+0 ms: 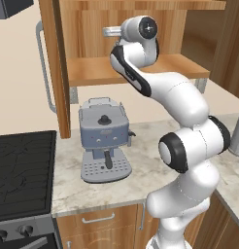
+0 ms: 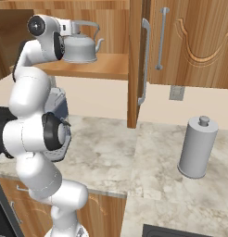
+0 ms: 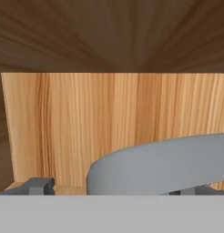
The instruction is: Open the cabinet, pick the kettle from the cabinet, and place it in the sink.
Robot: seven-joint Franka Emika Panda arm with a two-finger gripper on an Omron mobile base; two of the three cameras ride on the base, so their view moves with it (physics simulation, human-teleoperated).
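The claw (image 3: 118,191) stands wide open inside the cabinet (image 2: 190,41), its tips low on either side of the kettle's arched handle (image 3: 164,159), gripping nothing. The kettle (image 2: 79,46) sits on the cabinet shelf (image 2: 106,67), right at the hand; whether the tips already touch it is hard to tell. The doors are open, so the picking step is in hand. Next the claw should close on the handle, lift clear of the shelf, and carry toward the sink (image 2: 180,231) past the table (image 2: 111,152).
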